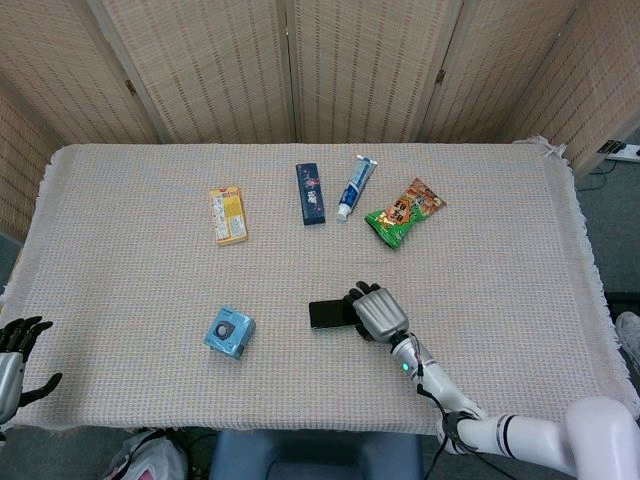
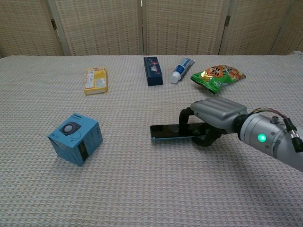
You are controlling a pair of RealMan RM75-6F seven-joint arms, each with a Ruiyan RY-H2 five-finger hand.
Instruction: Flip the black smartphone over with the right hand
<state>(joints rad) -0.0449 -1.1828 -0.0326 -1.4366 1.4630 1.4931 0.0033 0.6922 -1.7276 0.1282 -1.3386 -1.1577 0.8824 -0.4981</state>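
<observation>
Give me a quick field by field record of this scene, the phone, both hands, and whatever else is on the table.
phone: black-screened smartphone, near edge tilted up off the cloth
right hand: right hand grips the smartphone's right end, fingers over top, thumb beneath
left hand: left hand at the table's near left corner, fingers apart, holding nothing
others: blue box, yellow box, dark blue box, toothpaste tube, green snack bag
surface: woven tablecloth

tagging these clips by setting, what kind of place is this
Probably a staged indoor test room: a table under a woven cloth, folding woven screens behind it, and assorted items such as a toothpaste tube and snack bag.
</observation>
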